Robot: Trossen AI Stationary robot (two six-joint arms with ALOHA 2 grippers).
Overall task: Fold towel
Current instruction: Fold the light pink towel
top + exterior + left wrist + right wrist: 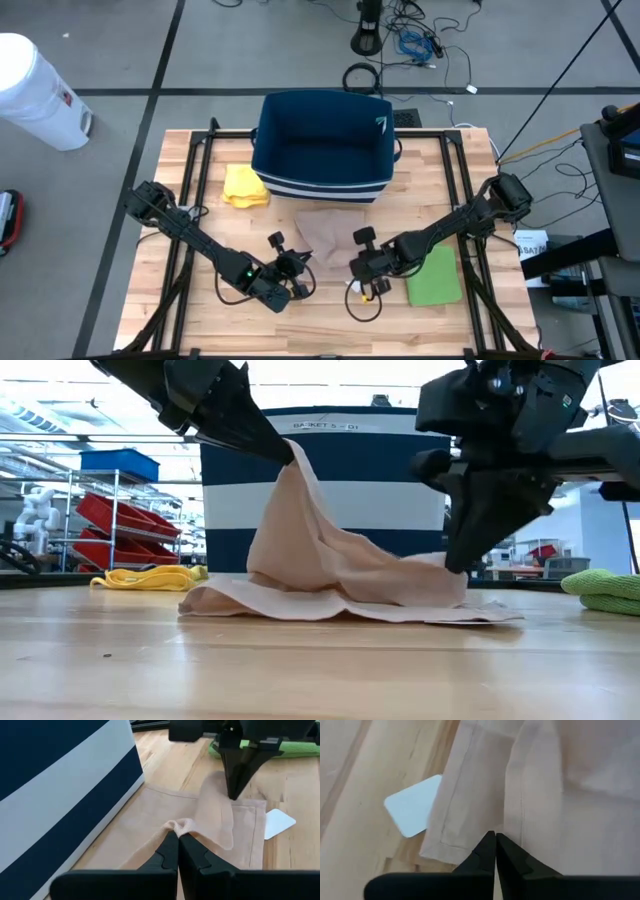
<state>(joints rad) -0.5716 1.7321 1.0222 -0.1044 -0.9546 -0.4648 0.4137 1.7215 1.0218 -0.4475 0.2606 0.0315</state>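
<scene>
A beige towel (322, 232) lies on the wooden table in front of the blue basket, its far part flat and its near edge raised in two places. My left gripper (178, 834) is shut on a bunch of the towel and holds it high, as the low view shows (290, 455). My right gripper (495, 837) is shut on nothing beside a fold of the towel near its hemmed right edge and stands low over the table (458, 565). Between the two, the cloth (330, 550) slopes from the high left hold down to the fold beside the right gripper. My left gripper pinches a small bunch of the towel (181, 825) between its two fingers, slanting down from the table's left. The bunch is lifted clear, and the cloth hangs from it in a slack drape down to the table (250, 600). My right gripper is shut and empty beside a raised fold of the towel (222, 805) close to the hemmed edge (470, 825), coming from above with the fingers pointing down. The fold stands only a little off the table. The towel's corner (490, 615) beside it still lies flat.
A blue and white striped basket (322, 145) stands just behind the towel. A yellow cloth (244, 186) lies to the basket's left, and a green cloth (434, 277) lies under the right arm. A small white card (415, 810) rests on the wood beside the towel's right edge.
</scene>
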